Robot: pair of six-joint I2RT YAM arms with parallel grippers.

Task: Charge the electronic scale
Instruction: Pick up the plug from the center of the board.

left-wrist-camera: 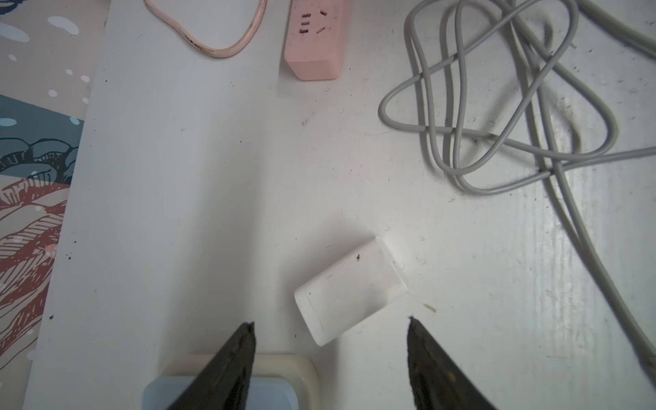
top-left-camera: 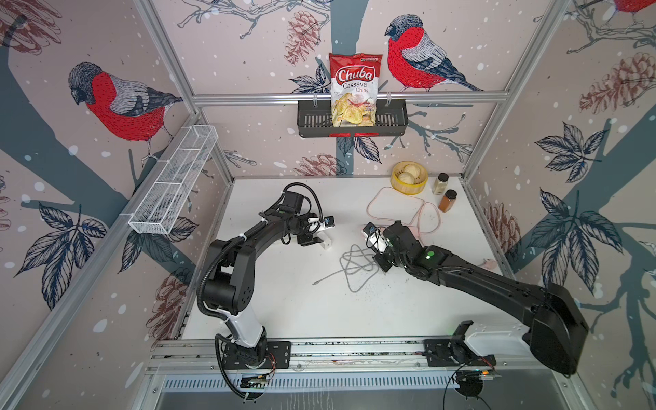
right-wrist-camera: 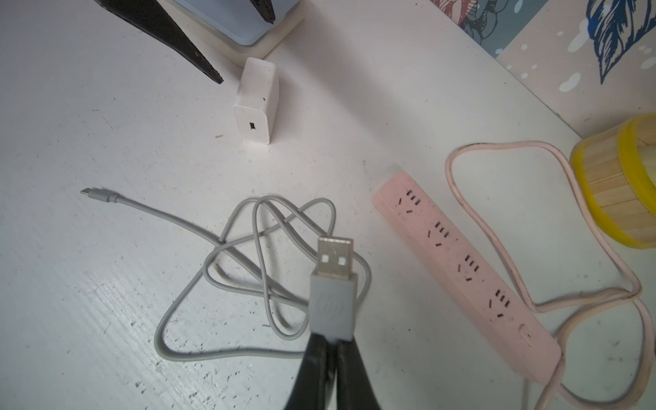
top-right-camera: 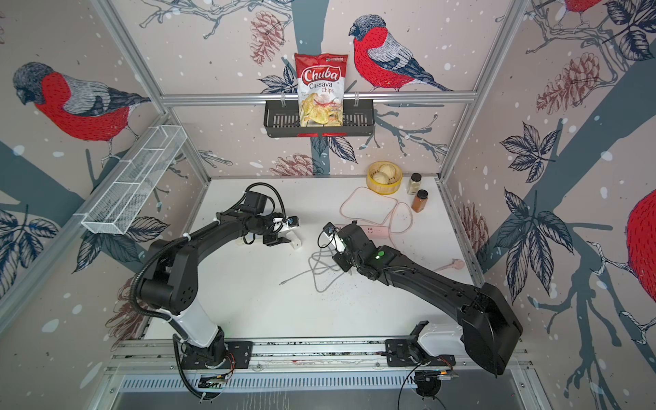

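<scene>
Electronic scale (left-wrist-camera: 294, 369) shows you only a rounded cream-white corner and the edge of its pale blue platform, lying flat just beside the white charger cube (left-wrist-camera: 349, 291). In both top views the left arm (top-left-camera: 248, 241) largely covers it. Your left gripper (left-wrist-camera: 331, 322) hangs spread wide just beside that cube, while only the right wrist view shows the cube's USB port and your right gripper (right-wrist-camera: 332, 339) pinching the grey USB plug (right-wrist-camera: 333, 280), apart from the cube.
</scene>
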